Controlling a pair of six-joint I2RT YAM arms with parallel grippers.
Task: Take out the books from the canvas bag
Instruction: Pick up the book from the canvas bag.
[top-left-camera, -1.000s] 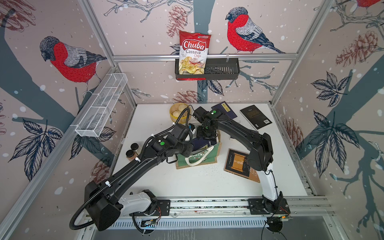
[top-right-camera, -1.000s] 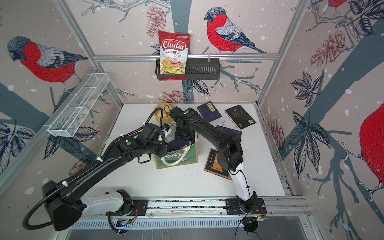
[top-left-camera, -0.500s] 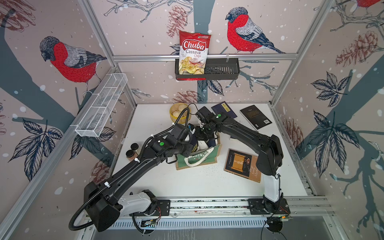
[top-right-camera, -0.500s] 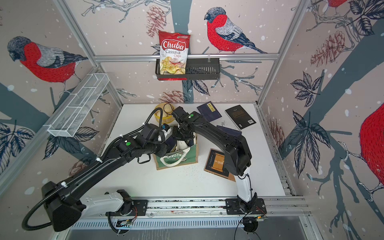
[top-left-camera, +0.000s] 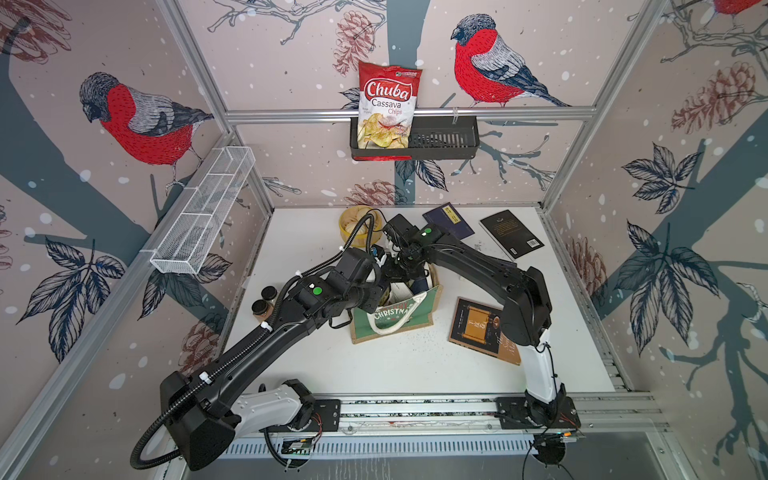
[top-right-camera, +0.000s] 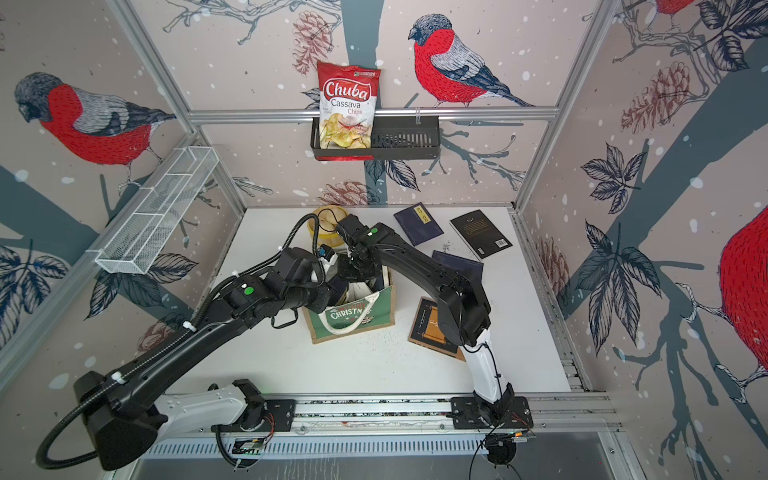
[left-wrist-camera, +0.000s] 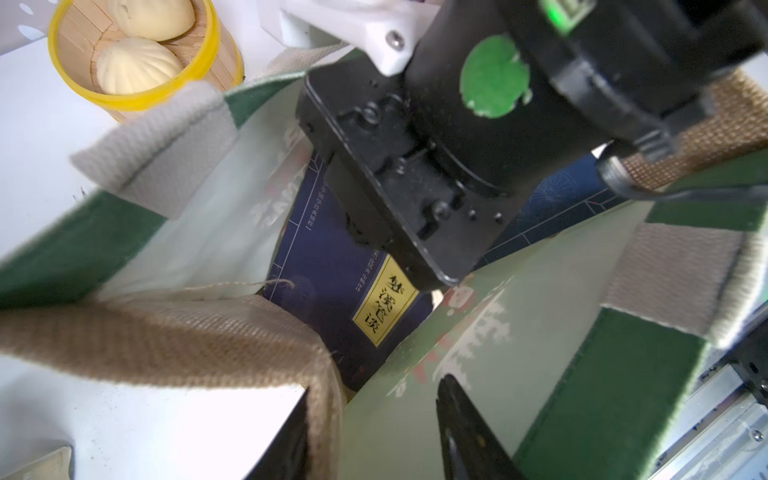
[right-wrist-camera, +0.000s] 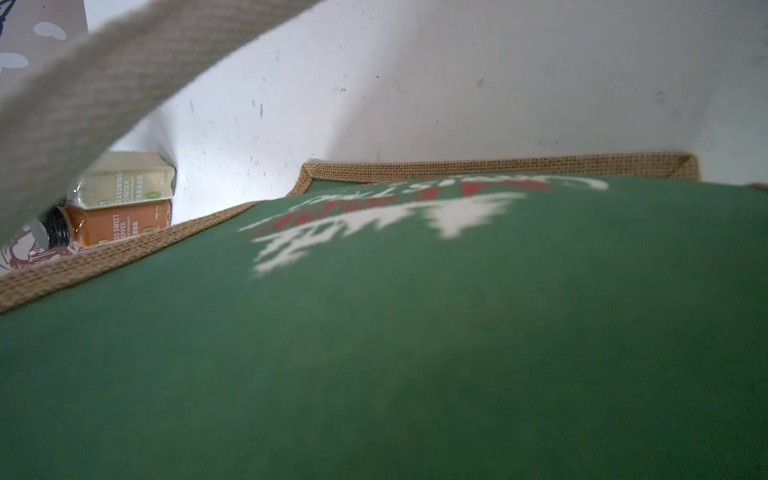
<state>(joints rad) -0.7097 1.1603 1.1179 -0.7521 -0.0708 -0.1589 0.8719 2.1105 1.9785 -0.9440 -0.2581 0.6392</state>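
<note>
**Right gripper (left-wrist-camera: 415, 249) inside the bag (top-left-camera: 415, 322)**

Top views: it meets the left gripper (top-left-camera: 376, 299) at the mouth. Left wrist: I see it over the navy book (left-wrist-camera: 332, 270), jaws hidden; left gripper straddles the rim, grip unclear. Right wrist: mostly green panel (right-wrist-camera: 415, 332).

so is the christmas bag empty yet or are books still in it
Not empty. The left wrist view shows a navy book with a yellow label standing inside the canvas bag.

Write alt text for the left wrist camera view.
Looking down into the open canvas bag, the right gripper reaches in over a navy book with a yellow label. A steamer basket holding two buns sits outside the bag.
</note>
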